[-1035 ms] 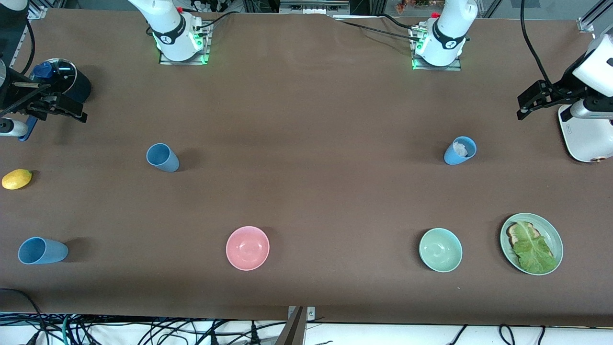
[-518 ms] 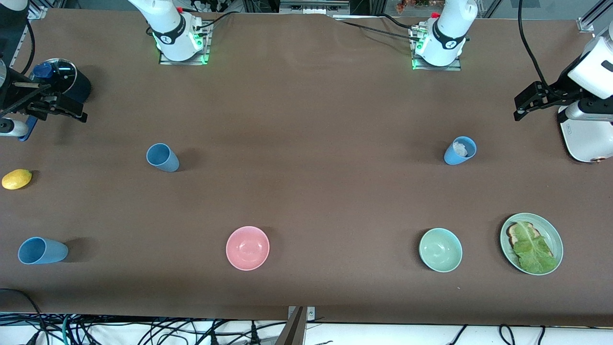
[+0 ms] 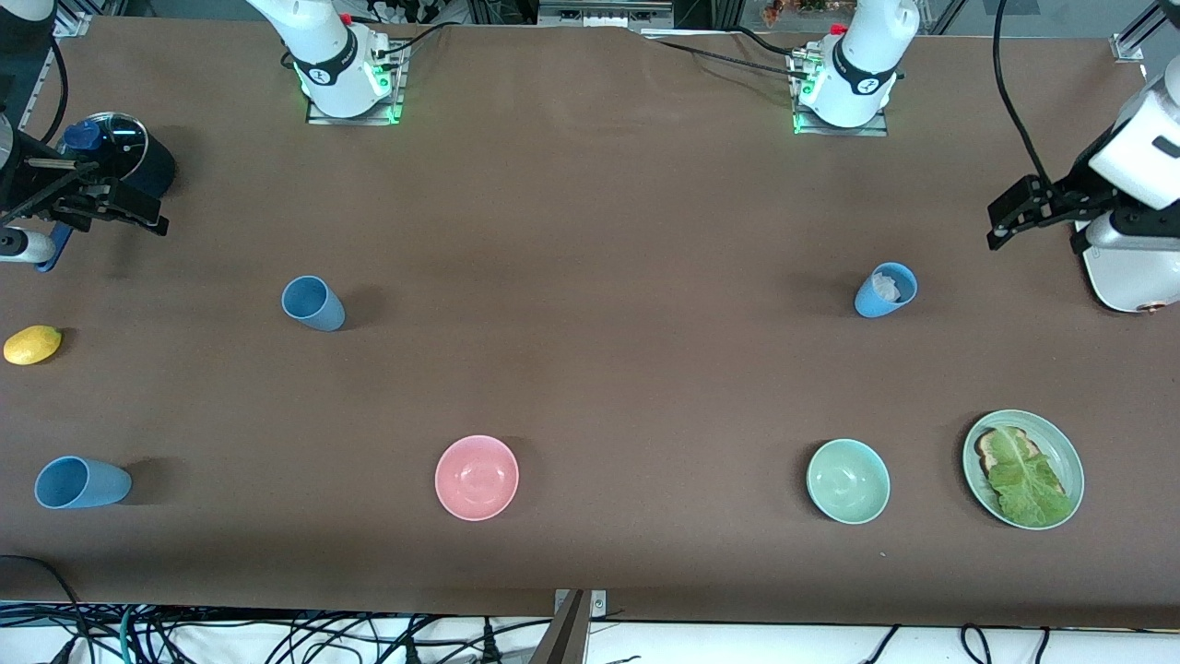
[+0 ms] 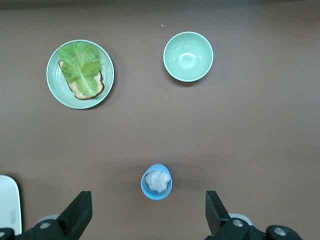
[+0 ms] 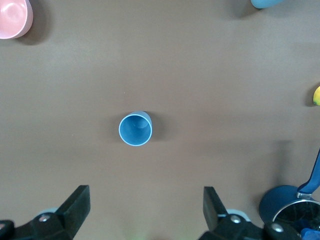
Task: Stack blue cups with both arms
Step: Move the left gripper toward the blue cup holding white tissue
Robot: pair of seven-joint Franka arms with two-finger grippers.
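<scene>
Three small light-blue plastic cups are seen standing on the brown table [image 3: 590,231], all well apart. One light-blue cup with a crumpled white scrap inside [image 3: 886,290] is placed toward the left arm's end of the table, and it is also seen from above in the left wrist view [image 4: 156,182]. An empty light-blue cup [image 3: 312,302] is placed toward the right arm's end, and it is seen in the right wrist view [image 5: 135,129]. A third light-blue cup [image 3: 81,482] is found nearer to the front camera, close to the table's edge at the right arm's end. The left gripper [image 3: 1007,219] is held up in the air, over the table beside a white toaster [image 3: 1126,269], and its black fingers [image 4: 75,217] are spread wide with nothing between them. The right gripper [image 3: 115,207] is held up over the table beside a dark navy saucepan with a glass lid [image 3: 120,152], and its fingers [image 5: 72,207] are spread wide too, with nothing held. A round pink bowl [image 3: 477,477], a round pale-green bowl [image 3: 848,480] and a pale-green plate [image 3: 1069,452] with toast and a lettuce leaf [image 3: 1023,480] are set nearer to the front camera. A yellow lemon [image 3: 32,344] is seen near the right arm's end.
</scene>
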